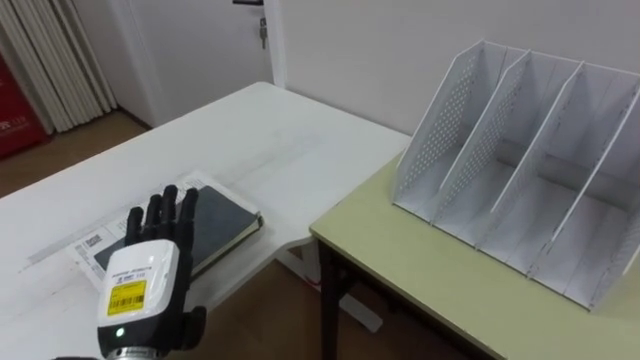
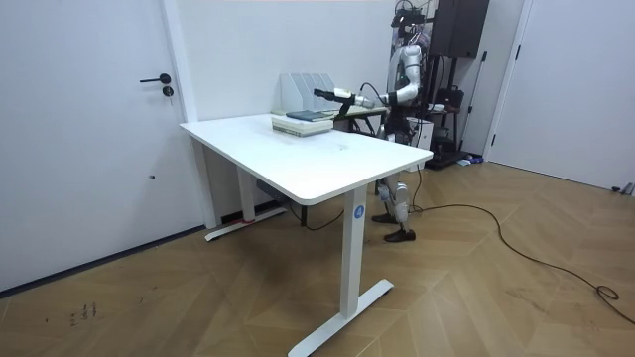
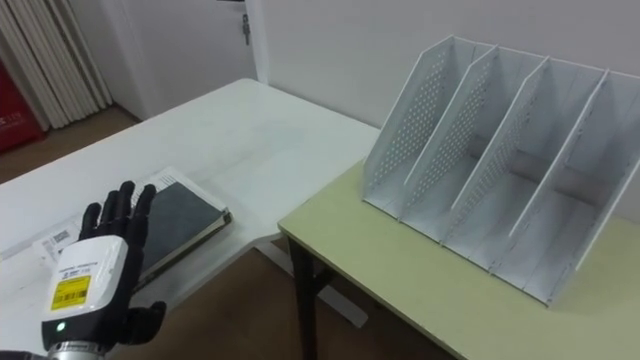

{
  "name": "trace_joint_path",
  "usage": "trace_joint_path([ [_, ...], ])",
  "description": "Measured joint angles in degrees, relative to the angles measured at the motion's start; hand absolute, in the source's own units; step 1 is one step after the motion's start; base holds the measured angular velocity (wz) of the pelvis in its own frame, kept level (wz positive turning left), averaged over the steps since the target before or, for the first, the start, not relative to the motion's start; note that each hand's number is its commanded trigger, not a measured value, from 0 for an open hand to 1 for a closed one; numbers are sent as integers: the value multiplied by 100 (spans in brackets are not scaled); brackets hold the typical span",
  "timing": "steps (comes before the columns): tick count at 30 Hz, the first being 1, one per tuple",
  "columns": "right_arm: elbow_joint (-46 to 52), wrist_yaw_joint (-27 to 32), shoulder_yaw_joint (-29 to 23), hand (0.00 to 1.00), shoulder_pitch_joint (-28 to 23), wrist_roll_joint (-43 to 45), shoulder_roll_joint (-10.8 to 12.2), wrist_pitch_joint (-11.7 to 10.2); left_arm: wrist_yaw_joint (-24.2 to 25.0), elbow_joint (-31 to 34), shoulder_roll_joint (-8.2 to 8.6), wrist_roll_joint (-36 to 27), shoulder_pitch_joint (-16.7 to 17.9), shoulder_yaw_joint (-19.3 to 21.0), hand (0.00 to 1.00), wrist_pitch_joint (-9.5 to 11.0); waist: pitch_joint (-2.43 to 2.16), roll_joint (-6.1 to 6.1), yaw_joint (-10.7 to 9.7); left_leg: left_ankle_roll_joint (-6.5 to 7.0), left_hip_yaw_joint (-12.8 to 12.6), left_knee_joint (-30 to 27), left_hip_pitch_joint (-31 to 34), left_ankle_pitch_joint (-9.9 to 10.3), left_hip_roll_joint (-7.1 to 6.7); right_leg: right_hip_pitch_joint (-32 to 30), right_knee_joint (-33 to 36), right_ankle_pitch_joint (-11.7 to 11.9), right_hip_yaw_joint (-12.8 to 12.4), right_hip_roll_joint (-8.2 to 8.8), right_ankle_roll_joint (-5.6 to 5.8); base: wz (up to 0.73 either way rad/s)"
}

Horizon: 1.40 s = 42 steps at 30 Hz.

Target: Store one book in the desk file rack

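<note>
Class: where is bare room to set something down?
Free: white table beyond the dark book; pale green desk before the white perforated file rack; its empty slots. Crowded: the book's near end, under the black left hand.

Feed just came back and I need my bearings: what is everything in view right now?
book: one, dark, lying flat on the white table
white item: one, printed, under the book; book or papers, cannot tell
file rack: one, white, perforated side, slots empty, on the green desk
white table: one, to the left
green desk: one, right of the table
door: one, white, shut, behind the table
left hand: black, fingers straight, over the book's near end
</note>
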<state>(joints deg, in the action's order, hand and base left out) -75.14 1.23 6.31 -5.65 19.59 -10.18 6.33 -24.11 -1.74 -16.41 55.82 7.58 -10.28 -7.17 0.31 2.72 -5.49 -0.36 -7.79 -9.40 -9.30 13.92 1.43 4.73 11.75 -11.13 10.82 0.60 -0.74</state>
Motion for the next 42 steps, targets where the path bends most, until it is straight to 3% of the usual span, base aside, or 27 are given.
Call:
trace_joint_path([
  [8, -19, 11, -3, 0, -3, -2, -93, 11, 307, -2, -1, -30, -8, 1, 0, -129, 0, 53, -51, 0, -7, 1, 3, 0, 4, 0, -4, 1, -4, -7, 1, 0],
  [17, -17, -11, -86, 0, 6, 2, -98, 83, 781, -213, -4, -577, -20, 3, 0, -327, 7, 35, -57, 0, -13, 1, -1, 0, 6, -1, -6, 3, 0, -7, -3, 0],
  [27, 0, -61, -86, 0, 1, 103, -100, 133, 965, -730, -10, -573, -145, 119, 0, -370, 3, 37, -49, 0, -59, 1, -24, 0, 16, -1, 1, 9, -52, -21, -12, -2],
  [33, 16, -77, -98, 0, -5, 121, -97, 131, 998, -901, -9, -591, -172, 332, 0, -361, -30, 89, -57, 0, -151, 0, -33, 0, 36, -19, -1, 35, -130, -43, -24, -7],
  [37, 20, -83, -98, 0, -14, 120, -97, 133, 1033, -989, -10, -684, -239, 418, 0, -376, -24, 121, -58, 0, -155, 3, -26, 0, 62, -41, 1, 60, -138, -66, -46, -2],
  [39, 33, -109, -96, 0, 1, 119, -97, 132, 1090, -1068, -10, -685, -315, 437, 31, -375, -22, 122, -53, 0, -163, 9, -18, 0, 79, -55, 8, 71, -138, -66, -62, 0],
  [40, 45, -125, -96, 0, 10, 119, -97, 129, 1105, -1099, -10, -685, -341, 452, 50, -375, -21, 121, -54, 0, -163, 10, -18, 0, 88, -60, 9, 77, -139, -67, -72, 0],
  [41, 58, -127, -96, 0, 8, 119, -98, 130, 1119, -1118, -9, -685, -357, 454, 80, -375, -20, 120, -54, 0, -164, 9, -17, 0, 94, -63, 11, 81, -139, -68, -78, 0],
  [42, 59, -128, -96, 0, 8, 119, -98, 131, 1123, -1121, -9, -685, -358, 454, 95, -375, -20, 120, -53, 0, -164, 9, -17, 0, 97, -64, 12, 82, -139, -70, -80, 0],
])
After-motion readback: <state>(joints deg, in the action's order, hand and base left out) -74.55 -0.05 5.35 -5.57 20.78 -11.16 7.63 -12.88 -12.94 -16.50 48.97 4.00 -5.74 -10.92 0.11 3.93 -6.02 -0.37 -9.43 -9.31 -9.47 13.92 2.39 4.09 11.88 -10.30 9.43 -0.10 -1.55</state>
